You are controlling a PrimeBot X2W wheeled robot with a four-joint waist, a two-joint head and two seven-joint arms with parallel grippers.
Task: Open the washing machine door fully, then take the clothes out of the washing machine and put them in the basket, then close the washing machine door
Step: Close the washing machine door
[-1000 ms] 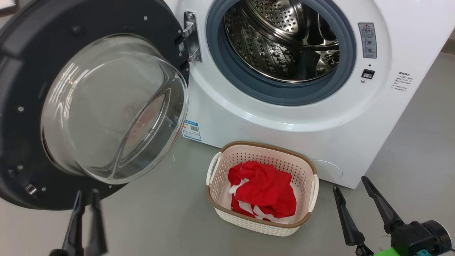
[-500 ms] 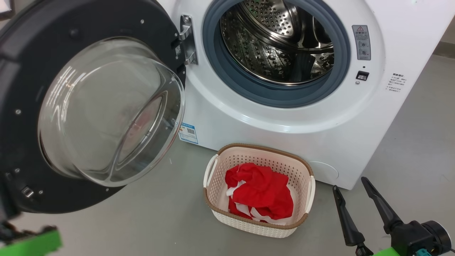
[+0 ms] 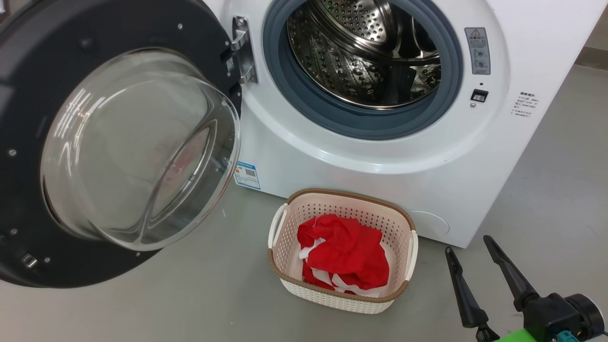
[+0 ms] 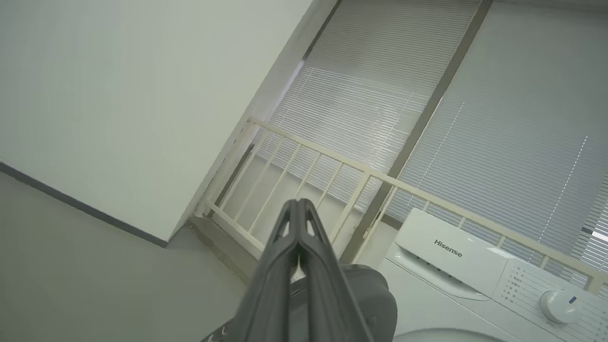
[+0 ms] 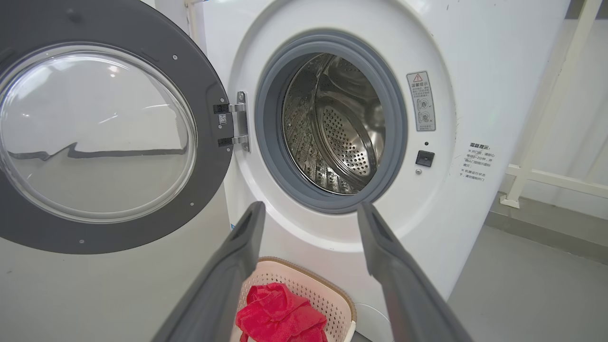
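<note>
The washing machine [image 3: 380, 161] [image 5: 456, 57] [image 4: 456, 266] stands white and boxy with its steel drum [image 3: 365, 52] [image 5: 332, 128] bare inside. Its door [image 3: 28, 95] [image 5: 209, 71] hangs swung wide to the left, glass bowl [image 3: 137, 147] bulging toward me. On the floor in front sits the basket [image 3: 285, 247] [image 5: 313, 285] with the red clothes [image 3: 344, 251] [image 5: 280, 313] in it. My right gripper [image 3: 468, 251] [image 5: 308, 213] hovers open at the lower right, beside the basket. In the left wrist view my left gripper [image 4: 298, 206] is shut on nothing, pointing past the door's dark edge [image 4: 370, 294].
Grey floor [image 3: 213, 304] spreads around the basket. A cream railing [image 4: 332, 166] [image 5: 536, 133] and window blinds [image 4: 427, 95] stand behind the machine, and a pale wall [image 4: 118, 95] lies to its left.
The left gripper has dropped out of the head view at the lower left. The head camera has shifted slightly, sliding the scene left. The right gripper holds still.
</note>
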